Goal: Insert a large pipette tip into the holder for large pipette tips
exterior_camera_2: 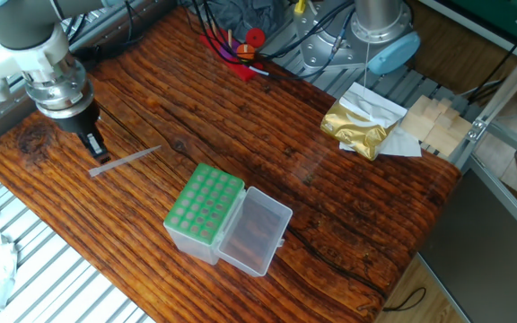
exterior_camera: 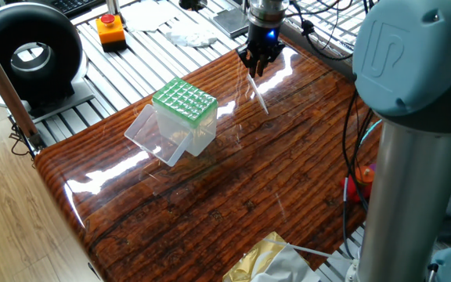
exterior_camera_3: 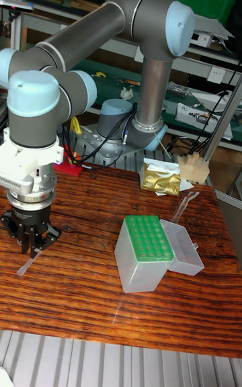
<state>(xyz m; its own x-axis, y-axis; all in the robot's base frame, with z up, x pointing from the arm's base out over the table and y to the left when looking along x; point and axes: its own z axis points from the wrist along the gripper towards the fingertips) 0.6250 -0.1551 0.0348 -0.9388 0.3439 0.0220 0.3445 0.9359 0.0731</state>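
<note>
The large pipette tip (exterior_camera_2: 124, 161) lies flat on the wooden table, a thin translucent cone, also seen in the first fixed view (exterior_camera: 257, 95) and the tall view (exterior_camera_3: 29, 262). My gripper (exterior_camera_2: 93, 149) hangs just over its left end, fingers pointing down and slightly apart, holding nothing. It shows too from the far side (exterior_camera: 257, 69) and in the tall view (exterior_camera_3: 33, 246). The holder for large pipette tips (exterior_camera_2: 204, 205) is a clear box with a green grid top, lid open to its right, standing a hand's width from the tip (exterior_camera: 183, 103) (exterior_camera_3: 148, 240).
A gold foil bag (exterior_camera_2: 357, 126) and pale wooden blocks (exterior_camera_2: 436, 121) sit at the table's far corner. A red base with cables (exterior_camera_2: 240, 56) lies at the back edge. The arm's base column (exterior_camera: 413, 180) rises beside the table. A metal slatted surface (exterior_camera_2: 52, 287) borders the wood.
</note>
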